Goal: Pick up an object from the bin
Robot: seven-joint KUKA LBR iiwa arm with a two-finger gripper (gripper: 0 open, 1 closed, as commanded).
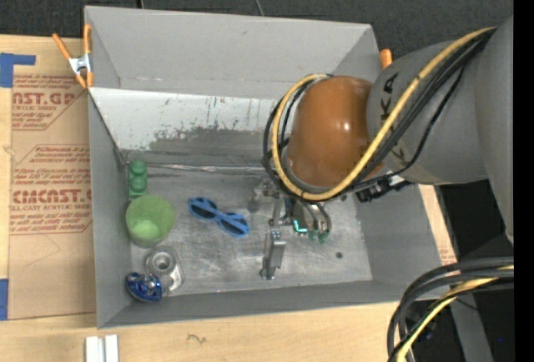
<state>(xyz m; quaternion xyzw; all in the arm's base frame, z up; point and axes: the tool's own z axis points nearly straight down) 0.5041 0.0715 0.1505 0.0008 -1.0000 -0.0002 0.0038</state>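
Hanging just beside a blue looped piece [219, 217], the tool [269, 262] may be open or closed; I cannot tell. The piece looks light, stiff and flat, so its narrow middle seems best to pinch.

This appears to be a robotics lab. A cabled robot arm [467, 127] hangs over a grey metal bin [107, 185] on a wooden bench [250, 337].
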